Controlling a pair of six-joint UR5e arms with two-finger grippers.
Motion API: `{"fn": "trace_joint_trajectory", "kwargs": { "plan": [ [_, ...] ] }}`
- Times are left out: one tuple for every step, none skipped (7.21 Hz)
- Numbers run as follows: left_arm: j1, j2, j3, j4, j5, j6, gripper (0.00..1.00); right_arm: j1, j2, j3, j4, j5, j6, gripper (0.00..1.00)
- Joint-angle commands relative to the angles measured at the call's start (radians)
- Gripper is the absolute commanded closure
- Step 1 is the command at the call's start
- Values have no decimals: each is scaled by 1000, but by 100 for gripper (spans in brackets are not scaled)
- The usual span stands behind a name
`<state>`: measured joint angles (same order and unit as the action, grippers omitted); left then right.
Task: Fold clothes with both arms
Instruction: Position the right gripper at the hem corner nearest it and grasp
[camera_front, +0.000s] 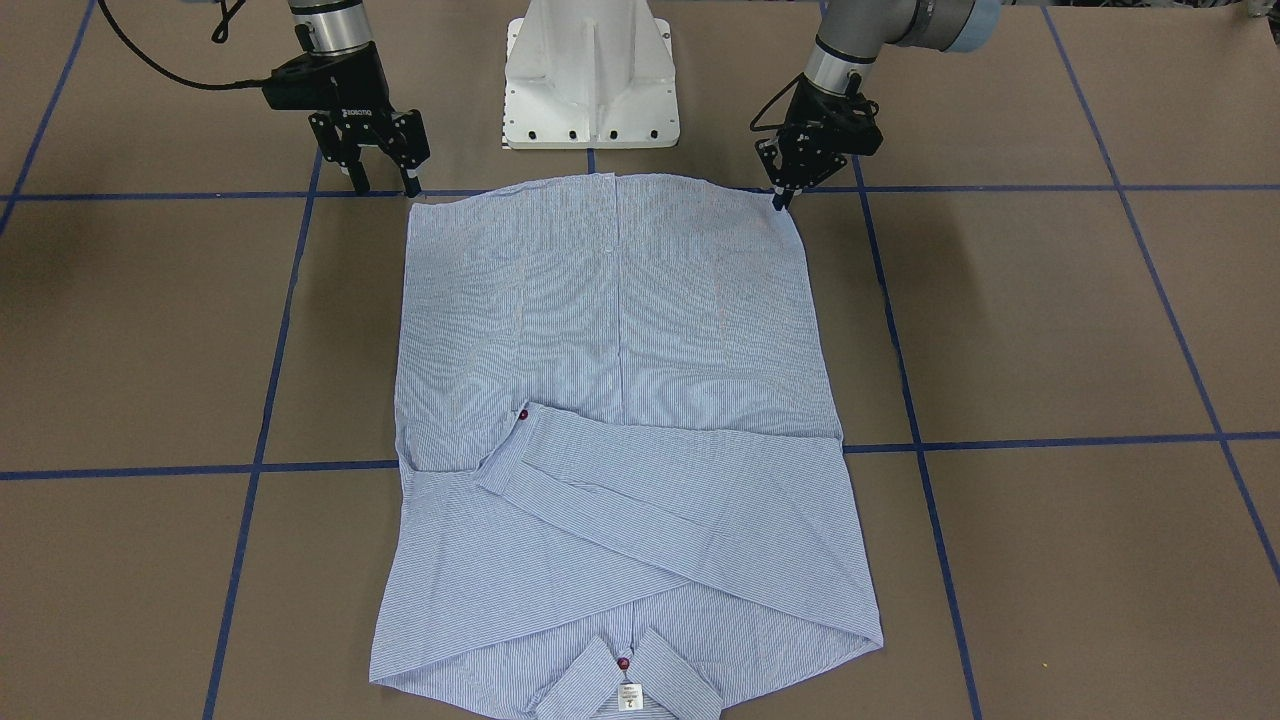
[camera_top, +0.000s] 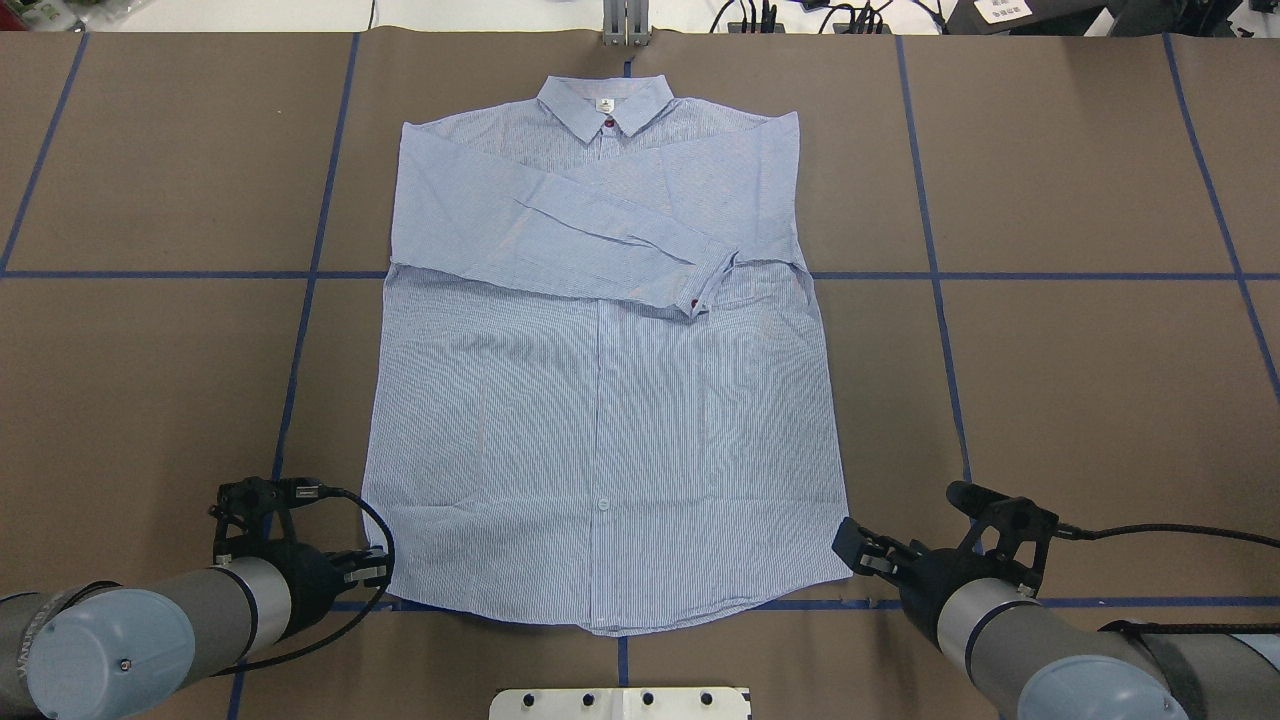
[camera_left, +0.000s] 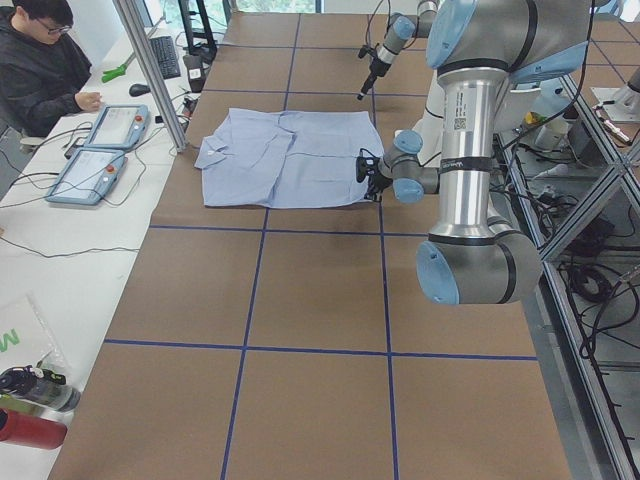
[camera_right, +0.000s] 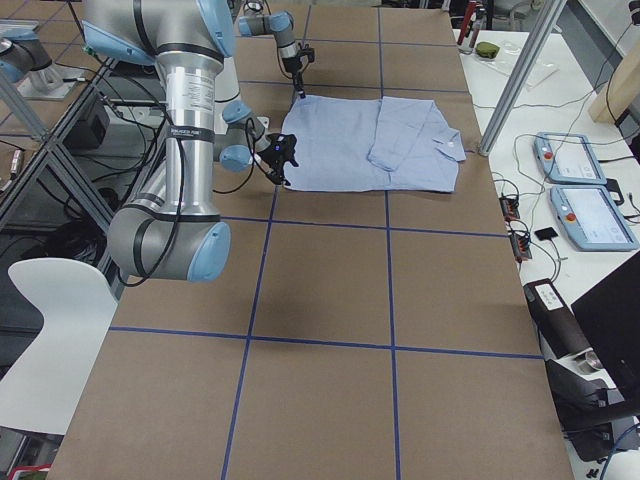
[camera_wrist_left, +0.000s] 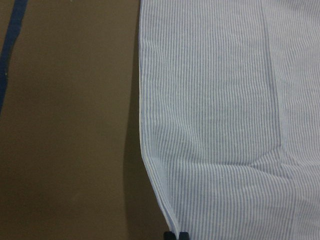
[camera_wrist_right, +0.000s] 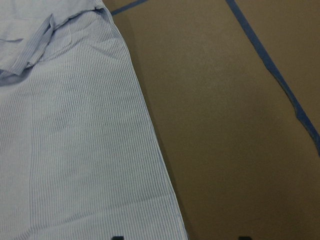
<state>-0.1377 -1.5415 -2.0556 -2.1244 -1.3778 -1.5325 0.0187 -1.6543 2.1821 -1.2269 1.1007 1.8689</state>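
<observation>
**Risk: lopsided hem lift**

Shirt (camera_front: 620, 330) lies flat on table (camera_front: 1050, 320), sleeves (camera_front: 650, 490) crossed, collar (camera_front: 625, 680) at the far end. Left gripper (camera_front: 780, 200) looks pinched on one hem corner (camera_front: 792, 215). Right gripper (camera_front: 385, 185) is open over the other. If right misses, fold skews and sleeves slide.

Table (camera_top: 1050, 400): brown top with a blue tape (camera_top: 1000, 275) grid. Shirt (camera_top: 600, 420) lies flat mid-table, sleeves folded across the chest, collar at the far edge, hem near the white base (camera_front: 592, 75) on the robot's side.
</observation>
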Motion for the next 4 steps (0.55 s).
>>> {"fn": "trace_joint_trajectory", "kwargs": {
  "plan": [
    [0,6,-12,0,23,0,100,-54,17,-59,3,-57,10,33],
    [0,6,-15,0,23,0,100,-59,22,-59,3,-58,10,34],
    [0,4,-17,0,23,0,100,-66,28,-65,3,-59,12,37],
    [0,4,-23,0,22,0,100,-66,59,-91,3,-62,12,42]
  ]
}}
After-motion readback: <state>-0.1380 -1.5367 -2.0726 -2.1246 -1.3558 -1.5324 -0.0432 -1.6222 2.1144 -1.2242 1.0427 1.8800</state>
